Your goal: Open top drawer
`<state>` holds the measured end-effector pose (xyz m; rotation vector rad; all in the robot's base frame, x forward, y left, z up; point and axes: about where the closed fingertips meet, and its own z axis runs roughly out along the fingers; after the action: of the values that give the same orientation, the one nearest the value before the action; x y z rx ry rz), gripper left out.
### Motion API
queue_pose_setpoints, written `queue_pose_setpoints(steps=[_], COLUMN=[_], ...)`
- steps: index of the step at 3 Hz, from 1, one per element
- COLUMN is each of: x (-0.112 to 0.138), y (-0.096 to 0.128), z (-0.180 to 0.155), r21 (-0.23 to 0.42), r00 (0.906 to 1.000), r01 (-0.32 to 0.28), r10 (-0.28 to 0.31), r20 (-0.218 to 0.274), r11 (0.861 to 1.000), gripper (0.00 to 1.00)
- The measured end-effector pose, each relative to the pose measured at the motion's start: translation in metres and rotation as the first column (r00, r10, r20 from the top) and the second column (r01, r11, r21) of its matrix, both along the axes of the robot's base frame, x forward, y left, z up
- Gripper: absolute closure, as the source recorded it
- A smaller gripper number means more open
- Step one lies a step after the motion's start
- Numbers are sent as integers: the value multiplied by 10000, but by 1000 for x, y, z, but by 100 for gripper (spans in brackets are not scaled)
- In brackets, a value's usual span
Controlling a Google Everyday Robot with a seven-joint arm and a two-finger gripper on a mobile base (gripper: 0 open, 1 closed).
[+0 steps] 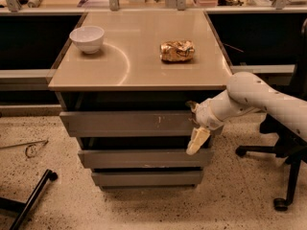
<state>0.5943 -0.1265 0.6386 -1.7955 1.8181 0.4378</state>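
The top drawer (129, 123) is the widest grey front under the tan tabletop (139, 61), with pale scratch marks right of centre. A dark gap shows between its upper edge and the tabletop. My gripper (196, 126) is at the drawer's right end, against its front and upper edge, on the white arm (259, 99) that reaches in from the right. Two shorter, narrower grey drawer fronts (144, 158) sit below it.
A white bowl (87, 38) and a crumpled golden bag (177, 51) rest on the tabletop. An office chair base (283, 176) stands on the speckled floor at right. A dark leg (29, 200) and a wire (29, 148) lie at left.
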Motion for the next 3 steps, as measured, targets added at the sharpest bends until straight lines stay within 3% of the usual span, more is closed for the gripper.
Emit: queue_pose_setpoints(steps=[3], x=[-8], y=[0], z=[0], r21=[-17], r00=[9998], r01=[-22], r10=[22], r20=[-215], r11=[10000], gripper=[0])
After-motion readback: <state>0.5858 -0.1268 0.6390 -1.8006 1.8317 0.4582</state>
